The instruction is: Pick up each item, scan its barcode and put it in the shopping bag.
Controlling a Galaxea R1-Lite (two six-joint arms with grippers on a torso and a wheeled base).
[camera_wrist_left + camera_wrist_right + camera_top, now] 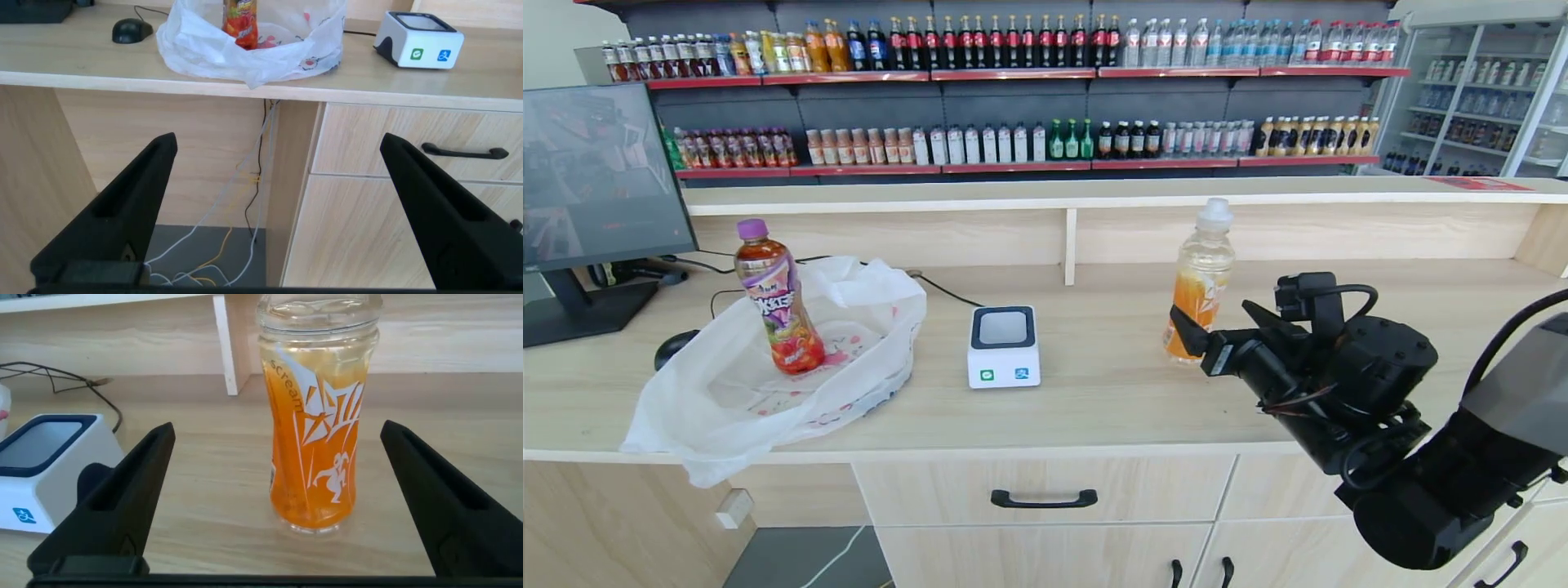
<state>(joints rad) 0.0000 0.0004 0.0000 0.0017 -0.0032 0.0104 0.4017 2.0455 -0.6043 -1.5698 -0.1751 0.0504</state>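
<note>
An orange drink bottle (1201, 282) (319, 441) with a white cap stands upright on the counter's right half. My right gripper (1217, 322) (278, 433) is open just in front of it at label height, and its fingers do not touch the bottle. A purple-capped bottle (776, 302) (241, 20) stands upright inside the white shopping bag (719, 400) (204, 49) on the counter's left. The white barcode scanner (1004, 346) (418, 41) (41, 469) sits between bag and orange bottle. My left gripper (279, 143) is open and holds nothing, low in front of the cabinet below the counter edge.
A monitor (596, 180) and a black mouse (674, 347) (131, 31) stand at the far left, with cables behind the bag. A raised back ledge with a divider (1070, 245) bounds the counter. Drawers with black handles (1043, 498) lie below. Drink shelves fill the background.
</note>
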